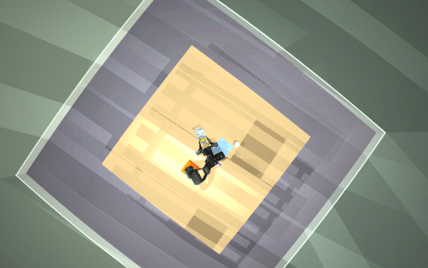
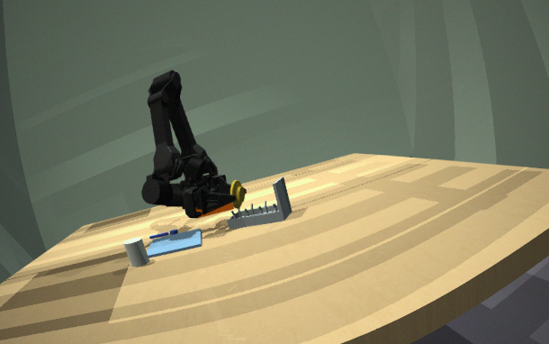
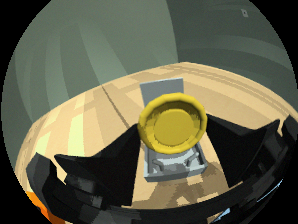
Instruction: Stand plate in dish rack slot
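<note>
While the round yellow plate (image 3: 172, 124) stands on edge, seemingly above the grey railed dish rack (image 2: 259, 215), the black gripper (image 2: 229, 194) clamps it.

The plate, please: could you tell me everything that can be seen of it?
The plate is small, round and yellow, with a raised rim around a flat centre; it looks like smooth plastic or glazed ware. The gripper is shut on it, holding it upright on edge, its face towards the wrist camera. It hangs low over the near end of the grey rack, above the pegs. Whether its lower edge already touches the rack cannot be told.
</note>
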Controlling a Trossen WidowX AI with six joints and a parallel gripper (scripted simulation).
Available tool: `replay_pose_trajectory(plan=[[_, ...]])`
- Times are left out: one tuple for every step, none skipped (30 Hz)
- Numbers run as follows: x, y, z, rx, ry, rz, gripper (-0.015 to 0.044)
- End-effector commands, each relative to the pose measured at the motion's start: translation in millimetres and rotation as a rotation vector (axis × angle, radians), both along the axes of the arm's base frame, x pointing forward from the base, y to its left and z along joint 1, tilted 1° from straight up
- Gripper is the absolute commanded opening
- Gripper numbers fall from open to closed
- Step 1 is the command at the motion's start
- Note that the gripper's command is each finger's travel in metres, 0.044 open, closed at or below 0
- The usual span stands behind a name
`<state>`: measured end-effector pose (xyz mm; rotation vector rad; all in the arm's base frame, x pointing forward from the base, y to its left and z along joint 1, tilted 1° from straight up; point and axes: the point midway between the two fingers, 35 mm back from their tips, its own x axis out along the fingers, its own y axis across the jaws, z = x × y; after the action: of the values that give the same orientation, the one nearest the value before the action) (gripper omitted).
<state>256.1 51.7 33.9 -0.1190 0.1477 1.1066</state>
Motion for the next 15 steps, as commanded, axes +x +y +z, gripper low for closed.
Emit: replay_pose_trajectory(plan=[[2,4,1,0.000,0.001,0.001,0.0000],[2,5,1,0.000,0.001,0.000,0.0000],[3,6,1,0.001,0.001,0.000,0.0000],[3,7,1,0.001,0.001,0.000,0.0000],[3,7,1,0.002,0.001,0.000,0.0000],[4,8,1,0.002,0.000,0.000,0.0000],[4,7,0,0.002,0.000,0.000,0.0000],[4,7,-3,0.002,0.000,0.000,0.0000],[4,7,-10,0.001,-0.001,0.000,0.0000],[4,7,-16,0.001,-0.001,0.000,0.0000],[3,7,-19,0.001,-0.002,0.000,0.0000],[3,7,-21,0.001,-0.002,0.000,0.0000],[3,7,-21,0.001,-0.002,0.000,0.0000],[3,7,-21,0.001,-0.002,0.000,0.0000],[3,7,-20,0.001,-0.002,0.001,0.0000]])
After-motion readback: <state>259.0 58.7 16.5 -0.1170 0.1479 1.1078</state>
